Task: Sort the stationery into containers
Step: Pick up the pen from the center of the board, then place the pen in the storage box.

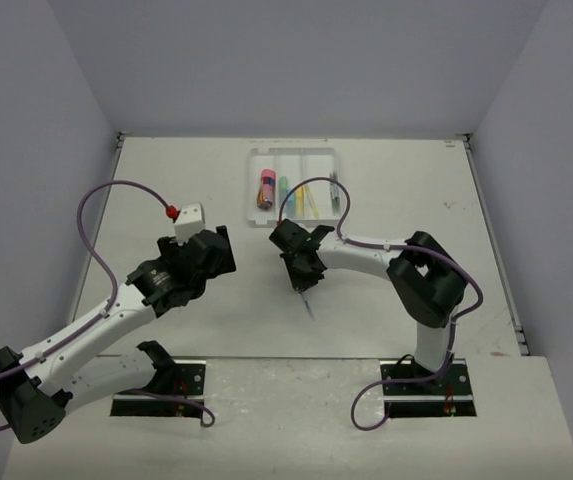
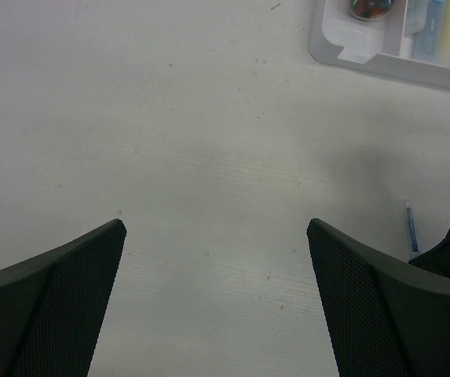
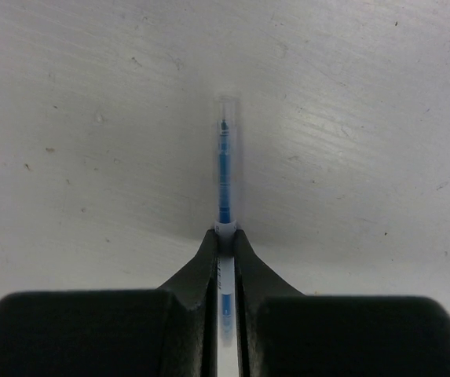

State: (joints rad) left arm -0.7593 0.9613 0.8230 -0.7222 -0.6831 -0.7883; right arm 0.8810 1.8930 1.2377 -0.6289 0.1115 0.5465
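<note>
- Lower left of the overhead view: the left gripper (image 1: 216, 250) hangs over bare table (image 1: 166, 180); its jaws are spread wide and hold nothing.
- Centre of the overhead view: the right gripper (image 3: 225, 236) is pinched tight on a thin pen (image 3: 225, 169) with a clear barrel and blue core; the pen juts past the fingertips, low over the table or on it; I cannot tell which.
- Upper centre: the clear tray (image 1: 293, 153) lies well apart from the pen; a pink glue stick (image 1: 266, 187) fills its left compartment; a mint green marker (image 1: 284, 188) lies beside that; dark pens sit at the right.
- Step in hand, as I judge it: picking up this pen; next it wants lifting, carrying toward the upper centre, turning parallel with a compartment, then releasing.
</note>
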